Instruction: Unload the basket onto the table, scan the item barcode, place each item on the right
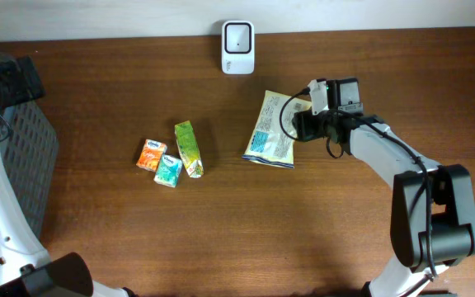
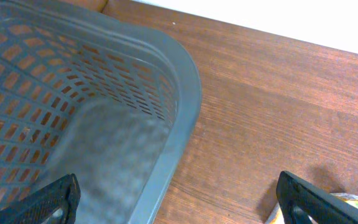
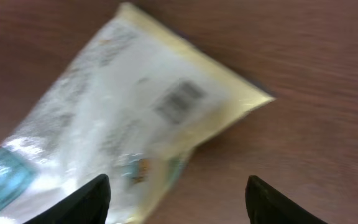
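- One pale yellow pouch lies flat on the table, right of centre and below the one white scanner at the back edge.
- One barcode faces up on the pouch; blurred in the right wrist view.
- Right hand: fingers apart, gripping nothing, over the pouch's right edge.
- Left hand: fingers wide apart and empty, above the rim of the one grey basket at far left.
- Three small packs sit left of centre: one orange packet, one teal packet, one green carton. The teal one touches the other two.
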You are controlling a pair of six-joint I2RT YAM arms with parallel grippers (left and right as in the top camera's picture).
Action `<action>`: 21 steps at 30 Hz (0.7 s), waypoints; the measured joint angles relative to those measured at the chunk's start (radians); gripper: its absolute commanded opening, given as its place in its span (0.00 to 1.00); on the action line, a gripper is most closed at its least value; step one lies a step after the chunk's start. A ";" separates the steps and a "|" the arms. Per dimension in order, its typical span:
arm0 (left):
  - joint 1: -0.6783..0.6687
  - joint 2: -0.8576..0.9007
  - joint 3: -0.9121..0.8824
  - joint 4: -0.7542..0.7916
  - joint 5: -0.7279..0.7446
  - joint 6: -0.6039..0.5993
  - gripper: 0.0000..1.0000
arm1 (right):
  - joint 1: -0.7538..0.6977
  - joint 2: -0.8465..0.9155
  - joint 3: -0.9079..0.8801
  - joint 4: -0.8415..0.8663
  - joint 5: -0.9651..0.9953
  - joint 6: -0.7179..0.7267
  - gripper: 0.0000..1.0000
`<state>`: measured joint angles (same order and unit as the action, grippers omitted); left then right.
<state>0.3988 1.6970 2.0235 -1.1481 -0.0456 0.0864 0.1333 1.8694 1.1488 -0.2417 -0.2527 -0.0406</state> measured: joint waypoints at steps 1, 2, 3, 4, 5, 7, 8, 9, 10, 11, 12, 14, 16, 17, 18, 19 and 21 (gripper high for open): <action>0.000 0.000 0.000 0.000 0.000 0.000 0.99 | 0.001 0.000 0.014 -0.034 -0.077 0.030 0.64; 0.000 0.000 0.000 0.000 0.000 0.000 0.99 | 0.005 0.000 0.034 -0.062 -0.145 0.063 0.60; 0.000 0.000 0.000 0.001 0.000 0.000 0.99 | 0.021 0.000 0.058 -0.069 -0.217 0.101 0.55; 0.000 0.000 0.000 0.000 0.000 0.000 0.99 | 0.060 -0.002 0.077 -0.066 -0.268 0.150 0.46; 0.000 0.000 0.000 0.000 0.000 0.000 0.99 | 0.102 -0.002 0.085 -0.064 -0.278 0.181 0.44; 0.000 0.000 0.000 0.000 0.000 0.000 0.99 | 0.241 0.003 0.086 -0.068 -0.241 0.326 0.45; 0.000 0.000 0.000 0.000 0.000 0.000 0.99 | 0.301 0.014 0.086 -0.066 -0.198 0.406 0.45; 0.000 0.000 0.000 0.000 0.000 0.000 0.99 | 0.343 0.033 0.086 -0.066 -0.150 0.483 0.45; 0.000 0.000 0.000 0.000 0.000 0.000 0.99 | 0.385 0.065 0.086 -0.068 -0.102 0.552 0.45; 0.000 0.000 0.000 0.000 0.000 0.000 0.99 | 0.406 0.087 0.086 -0.072 -0.071 0.590 0.45; 0.000 0.000 0.000 0.000 0.000 0.000 0.99 | 0.416 0.100 0.085 -0.102 -0.037 0.620 0.45; 0.000 0.000 0.000 0.000 0.000 0.000 0.99 | 0.410 0.100 0.087 -0.170 0.003 0.652 0.44; 0.000 0.000 0.000 0.000 0.000 0.000 0.99 | 0.379 0.100 0.092 -0.262 0.026 0.669 0.45; 0.000 0.000 0.000 0.001 0.000 0.000 0.99 | 0.354 0.092 0.093 -0.347 0.032 0.669 0.45; 0.000 0.000 0.000 0.000 0.000 0.000 0.99 | 0.316 0.078 0.092 -0.406 0.044 0.667 0.49; 0.000 0.000 0.000 0.000 0.000 0.000 0.99 | 0.275 0.060 0.093 -0.464 0.059 0.658 0.50; 0.000 0.000 0.000 0.000 0.000 0.000 0.99 | 0.142 -0.011 0.093 -0.600 0.146 0.619 0.57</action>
<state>0.3988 1.6970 2.0235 -1.1477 -0.0456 0.0868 0.2749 1.8587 1.2415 -0.8421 -0.1066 0.5781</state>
